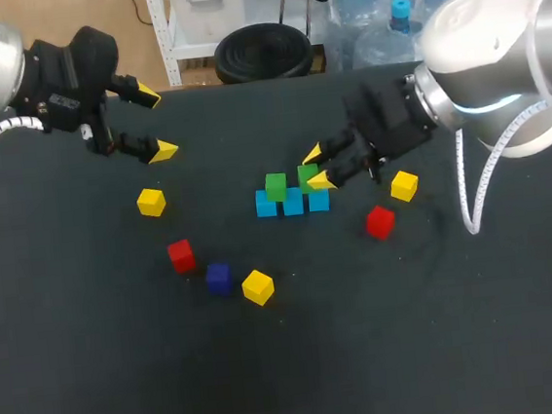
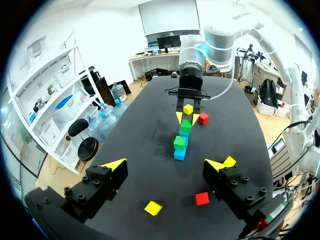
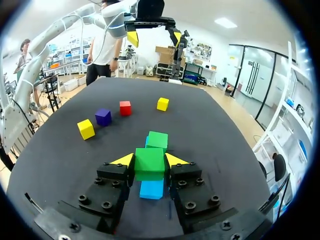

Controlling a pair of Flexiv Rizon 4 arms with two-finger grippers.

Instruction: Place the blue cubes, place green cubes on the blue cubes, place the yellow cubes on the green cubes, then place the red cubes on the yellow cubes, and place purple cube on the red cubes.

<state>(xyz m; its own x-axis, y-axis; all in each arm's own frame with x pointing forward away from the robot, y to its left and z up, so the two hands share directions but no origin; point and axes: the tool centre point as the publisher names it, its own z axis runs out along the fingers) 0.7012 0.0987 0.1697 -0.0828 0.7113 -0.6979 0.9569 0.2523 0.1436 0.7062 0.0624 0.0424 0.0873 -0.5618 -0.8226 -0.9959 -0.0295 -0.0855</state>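
A green cube is clasped from two sides by the right gripper, directly over a blue cube on the counter; a straight lowering seems all that is needed. Just ahead, a second green cube is seated. Well beyond, the left gripper is held wide and empty.

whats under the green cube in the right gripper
A blue cube lies under the green cube held by the right gripper. Its top is covered, so contact cannot be seen.
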